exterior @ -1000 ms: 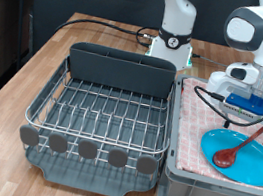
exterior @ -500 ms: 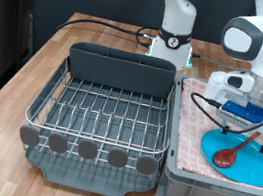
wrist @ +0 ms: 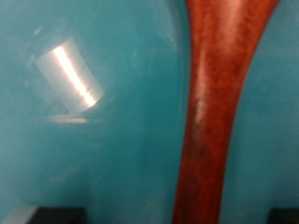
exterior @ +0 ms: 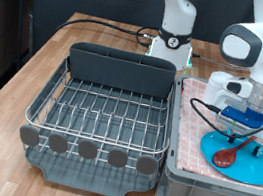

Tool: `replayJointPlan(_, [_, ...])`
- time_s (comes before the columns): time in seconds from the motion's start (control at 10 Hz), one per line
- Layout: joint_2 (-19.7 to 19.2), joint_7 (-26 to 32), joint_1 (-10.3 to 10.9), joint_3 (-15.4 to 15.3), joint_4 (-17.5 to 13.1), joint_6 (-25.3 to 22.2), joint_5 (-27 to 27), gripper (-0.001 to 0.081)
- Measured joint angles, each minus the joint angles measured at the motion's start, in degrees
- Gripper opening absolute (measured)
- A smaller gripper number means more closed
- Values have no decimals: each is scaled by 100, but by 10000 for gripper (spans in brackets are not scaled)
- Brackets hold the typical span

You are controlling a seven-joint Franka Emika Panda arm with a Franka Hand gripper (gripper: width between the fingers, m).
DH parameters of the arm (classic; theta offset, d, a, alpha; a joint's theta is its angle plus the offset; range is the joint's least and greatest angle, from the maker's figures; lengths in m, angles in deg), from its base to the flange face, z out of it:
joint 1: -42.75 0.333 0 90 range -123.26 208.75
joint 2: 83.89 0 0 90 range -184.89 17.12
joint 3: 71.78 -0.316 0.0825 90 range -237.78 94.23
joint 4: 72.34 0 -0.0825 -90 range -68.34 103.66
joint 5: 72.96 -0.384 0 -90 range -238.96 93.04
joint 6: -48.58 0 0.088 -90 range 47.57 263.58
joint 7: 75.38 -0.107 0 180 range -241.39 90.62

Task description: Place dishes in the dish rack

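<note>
Even, bright indoor light; the wrist view is blurred, glare streaking the plate (wrist: 75,140).

no readable text, labels, brands, numbers or signs on anything in either view

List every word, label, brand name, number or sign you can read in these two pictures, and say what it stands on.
None can be read.
Dish rack, wooden spoon, light-blue plate and pink checked cloth: no print visible.
Robot arm above the gripper: no legible marking.
Wrist view: only spoon handle and plate, blurred, no text.
</note>
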Motion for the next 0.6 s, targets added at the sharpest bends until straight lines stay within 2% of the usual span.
replayJointPlan(0.1, [-4, -21, 22, 7, -8, -18, 0, 329])
replayJointPlan(0.2, [-8, -26, 43, 7, -30, -74, 0, 329])
replayJointPlan(0.3, [-9, -27, 56, -3, -63, -163, -5, 135])
replayJointPlan(0.4, [-8, -27, 58, -27, -118, -275, -13, 135])
replayJointPlan(0.5, [-6, -26, 58, -54, -181, -403, -16, 78])
replayJointPlan(0.6, [9, -17, 58, -75, -234, -495, -24, 78])
